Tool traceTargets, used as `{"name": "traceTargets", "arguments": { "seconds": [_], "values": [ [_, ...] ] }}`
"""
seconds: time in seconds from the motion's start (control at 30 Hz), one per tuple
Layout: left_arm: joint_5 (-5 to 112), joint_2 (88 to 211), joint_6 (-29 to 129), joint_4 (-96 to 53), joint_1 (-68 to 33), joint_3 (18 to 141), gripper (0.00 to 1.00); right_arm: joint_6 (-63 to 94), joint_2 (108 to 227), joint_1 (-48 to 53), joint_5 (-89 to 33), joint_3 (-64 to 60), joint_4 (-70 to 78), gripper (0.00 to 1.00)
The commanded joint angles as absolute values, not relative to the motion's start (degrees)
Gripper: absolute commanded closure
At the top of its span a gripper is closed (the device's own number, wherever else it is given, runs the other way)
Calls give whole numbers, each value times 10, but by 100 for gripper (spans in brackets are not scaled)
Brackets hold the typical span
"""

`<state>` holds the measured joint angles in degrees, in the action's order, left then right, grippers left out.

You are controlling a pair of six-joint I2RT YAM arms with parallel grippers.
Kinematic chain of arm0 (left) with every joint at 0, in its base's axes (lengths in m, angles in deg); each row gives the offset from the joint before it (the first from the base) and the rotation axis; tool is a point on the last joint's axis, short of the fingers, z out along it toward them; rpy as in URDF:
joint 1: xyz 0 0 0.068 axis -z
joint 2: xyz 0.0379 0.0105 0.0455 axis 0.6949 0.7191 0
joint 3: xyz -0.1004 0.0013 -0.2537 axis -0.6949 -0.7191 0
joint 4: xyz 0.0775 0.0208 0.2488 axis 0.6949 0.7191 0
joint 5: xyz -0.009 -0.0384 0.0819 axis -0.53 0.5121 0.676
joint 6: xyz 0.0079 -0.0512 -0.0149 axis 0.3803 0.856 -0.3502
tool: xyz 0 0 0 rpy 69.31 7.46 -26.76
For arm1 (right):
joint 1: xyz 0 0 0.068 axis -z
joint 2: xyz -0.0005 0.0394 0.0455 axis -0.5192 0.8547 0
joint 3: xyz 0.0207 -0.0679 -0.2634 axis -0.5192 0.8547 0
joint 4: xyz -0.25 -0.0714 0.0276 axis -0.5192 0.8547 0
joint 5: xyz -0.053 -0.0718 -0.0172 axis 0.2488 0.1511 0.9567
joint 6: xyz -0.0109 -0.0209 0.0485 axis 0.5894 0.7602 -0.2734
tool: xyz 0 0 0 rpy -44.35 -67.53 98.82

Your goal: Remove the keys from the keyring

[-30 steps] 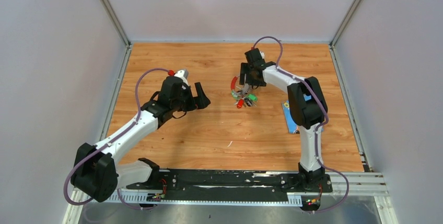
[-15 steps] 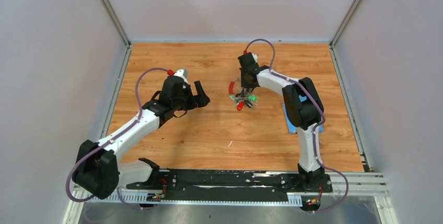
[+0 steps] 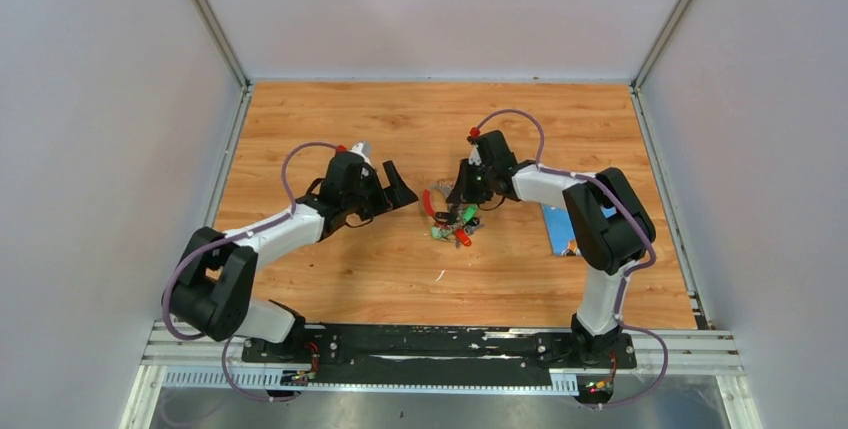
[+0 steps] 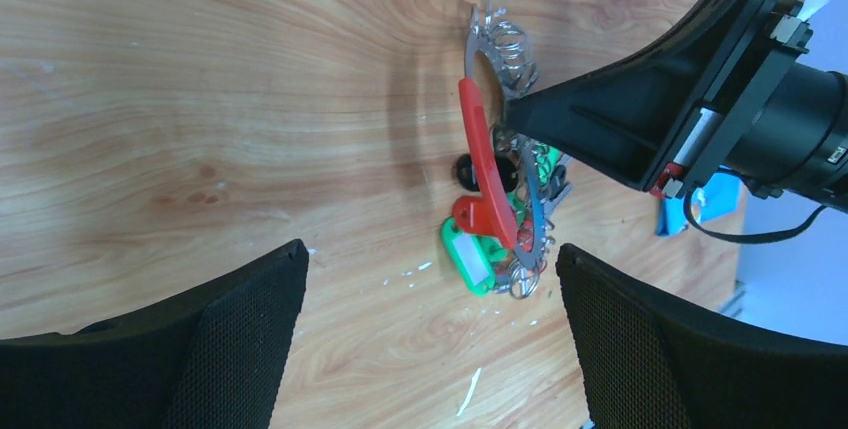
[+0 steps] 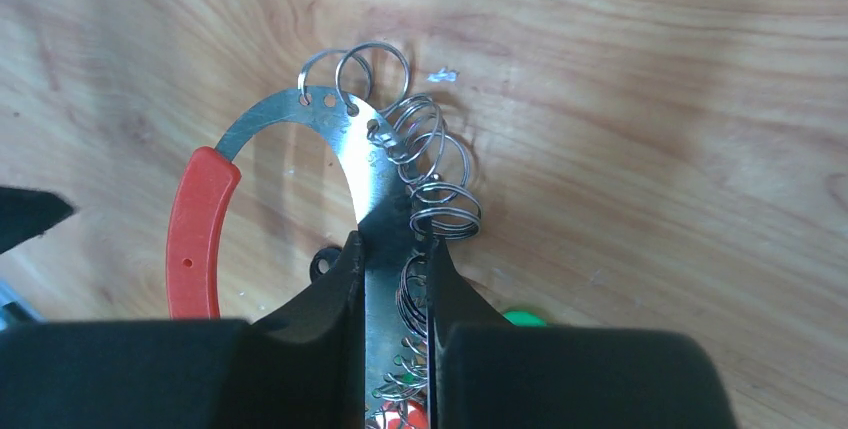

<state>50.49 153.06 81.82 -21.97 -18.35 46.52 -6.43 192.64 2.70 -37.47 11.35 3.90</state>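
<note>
The keyring sits near the middle of the desk. Its long axis runs from the far edge toward the near edge. Its red curved part faces the left side, and small wire loops line the silvery band opposite. The keys, capped green and red, bunch at its near end. The right gripper pinches the silvery band and a few loops between its jaws. The left gripper hovers just left of the ring with jaws spread wide, touching nothing. A blue cloth piece lies toward the right edge.
</note>
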Motion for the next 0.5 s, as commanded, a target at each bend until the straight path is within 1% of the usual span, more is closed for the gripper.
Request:
{"name": "traceTargets", "arguments": {
  "seconds": [0.0, 0.1, 0.2, 0.33, 0.47],
  "values": [
    [438, 1580, 899, -340, -185, 437, 5, -103, 1906, 26, -432, 134, -9, 99],
    [413, 1626, 949, -406, -185, 428, 8, -104, 1901, 22, -424, 146, -14, 99],
    [397, 1661, 981, -441, -178, 438, 14, -101, 1892, 20, -412, 156, -15, 99],
    [385, 1705, 1001, -455, -163, 468, 23, -86, 1872, 10, -380, 161, -4, 99],
    [372, 1741, 1024, -467, -149, 485, 30, -71, 1856, 0, -353, 159, 13, 99]
  ]
}}
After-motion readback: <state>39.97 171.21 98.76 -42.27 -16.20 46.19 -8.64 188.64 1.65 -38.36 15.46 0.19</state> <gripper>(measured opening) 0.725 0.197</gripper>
